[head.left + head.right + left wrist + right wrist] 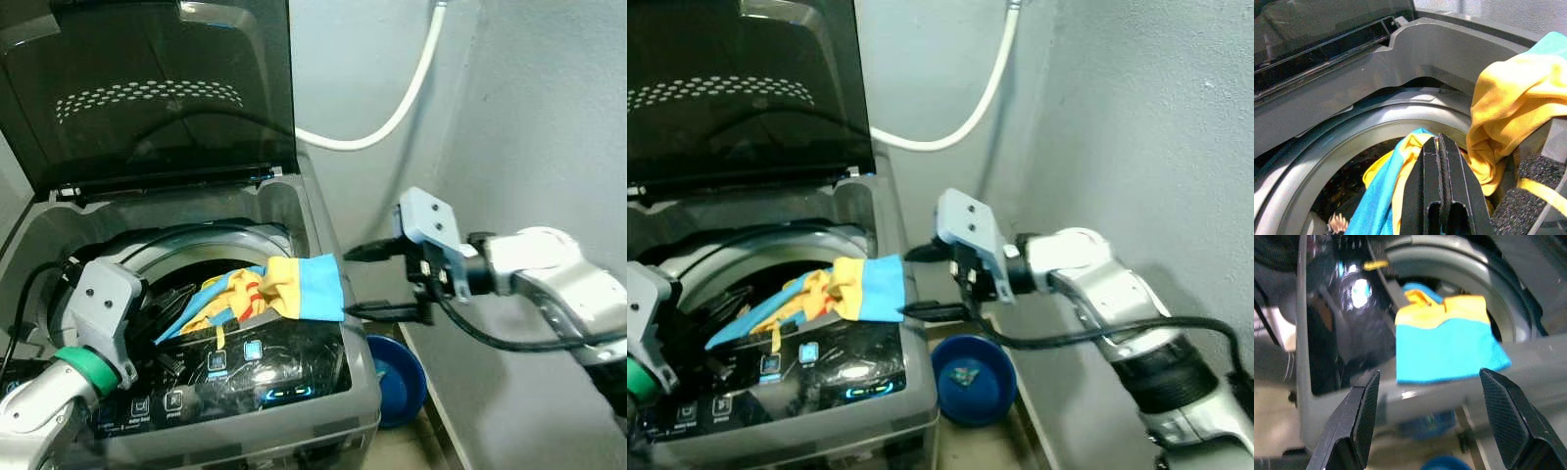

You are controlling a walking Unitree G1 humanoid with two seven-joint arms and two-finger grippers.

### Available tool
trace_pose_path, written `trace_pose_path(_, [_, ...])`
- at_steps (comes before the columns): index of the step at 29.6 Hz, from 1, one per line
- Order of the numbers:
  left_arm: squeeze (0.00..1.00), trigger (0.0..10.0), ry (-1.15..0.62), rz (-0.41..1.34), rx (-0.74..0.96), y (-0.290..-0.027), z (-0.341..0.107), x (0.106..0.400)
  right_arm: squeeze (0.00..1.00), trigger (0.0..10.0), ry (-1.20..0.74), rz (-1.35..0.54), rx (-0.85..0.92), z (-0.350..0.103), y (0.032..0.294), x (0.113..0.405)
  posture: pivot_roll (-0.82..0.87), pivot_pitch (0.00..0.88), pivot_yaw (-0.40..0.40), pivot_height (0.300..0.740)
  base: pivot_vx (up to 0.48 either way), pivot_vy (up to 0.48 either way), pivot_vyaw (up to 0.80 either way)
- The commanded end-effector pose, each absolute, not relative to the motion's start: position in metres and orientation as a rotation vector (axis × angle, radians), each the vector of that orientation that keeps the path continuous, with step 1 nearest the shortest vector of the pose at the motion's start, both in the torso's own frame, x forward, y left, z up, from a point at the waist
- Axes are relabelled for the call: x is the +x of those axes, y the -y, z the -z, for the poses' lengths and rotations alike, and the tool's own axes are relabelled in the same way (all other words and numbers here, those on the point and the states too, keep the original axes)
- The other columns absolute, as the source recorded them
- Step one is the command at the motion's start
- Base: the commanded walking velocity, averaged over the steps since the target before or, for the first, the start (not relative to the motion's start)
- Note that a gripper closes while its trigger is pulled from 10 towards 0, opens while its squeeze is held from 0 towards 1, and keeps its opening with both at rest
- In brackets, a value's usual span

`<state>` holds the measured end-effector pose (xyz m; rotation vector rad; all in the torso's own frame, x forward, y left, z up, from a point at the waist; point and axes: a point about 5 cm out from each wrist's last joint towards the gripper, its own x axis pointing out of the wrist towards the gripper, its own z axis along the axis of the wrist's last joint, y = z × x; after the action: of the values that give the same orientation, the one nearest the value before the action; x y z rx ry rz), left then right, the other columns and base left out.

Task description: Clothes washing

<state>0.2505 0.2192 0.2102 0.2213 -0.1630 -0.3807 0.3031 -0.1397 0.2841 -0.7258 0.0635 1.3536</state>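
Loading is underway: yellow-and-blue cloth garment (284, 286) is draping half out over the grey top-loading washing machine's rim (328, 235), right gripper (377, 282) hanging wide open beside it, left gripper (1440, 161) closed inside the drum, so the overhang likely needs pushing in next.

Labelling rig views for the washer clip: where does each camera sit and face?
Left eye view: head, looking down at the grey top-loading washing machine; both silver arms show.
Right eye view: same head, same scene; right hand open beside the machine.
Left wrist view: along the shut left hand into the drum.
Right wrist view: between its open fingers at the machine.
Shared: the blue and yellow garment over the rim.
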Motion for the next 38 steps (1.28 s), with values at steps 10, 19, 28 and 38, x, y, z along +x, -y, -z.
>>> trace_pose_path(10, [0.00, 10.0, 0.147, 0.378, 0.229, -0.222, -0.208, 0.252, 0.00, 10.0, -0.078, -1.232, -0.892, -0.252, 0.119, 0.319, 0.06, 0.071, 0.106, 0.740, 0.000, 0.000, 0.00])
trace_pose_path(19, [0.00, 10.0, 0.144, 0.371, 0.233, -0.223, -0.208, 0.251, 0.00, 10.0, 0.056, -1.103, -0.903, -0.258, 0.102, 0.337, 0.06, 0.072, 0.103, 0.740, 0.000, 0.000, 0.00])
trace_pose_path(28, [0.00, 10.0, 0.144, 0.361, 0.235, -0.223, -0.207, 0.252, 0.00, 10.0, 0.609, -0.738, -0.212, -0.348, 0.045, 0.344, 0.06, 0.074, 0.100, 0.740, 0.000, 0.000, 0.00])
trace_pose_path(38, [0.00, 10.0, 0.108, 0.327, 0.232, -0.221, -0.202, 0.256, 0.00, 10.0, 0.542, -0.481, 0.040, -0.355, 0.087, 0.369, 0.06, 0.067, 0.080, 0.740, 0.000, 0.000, 0.00])
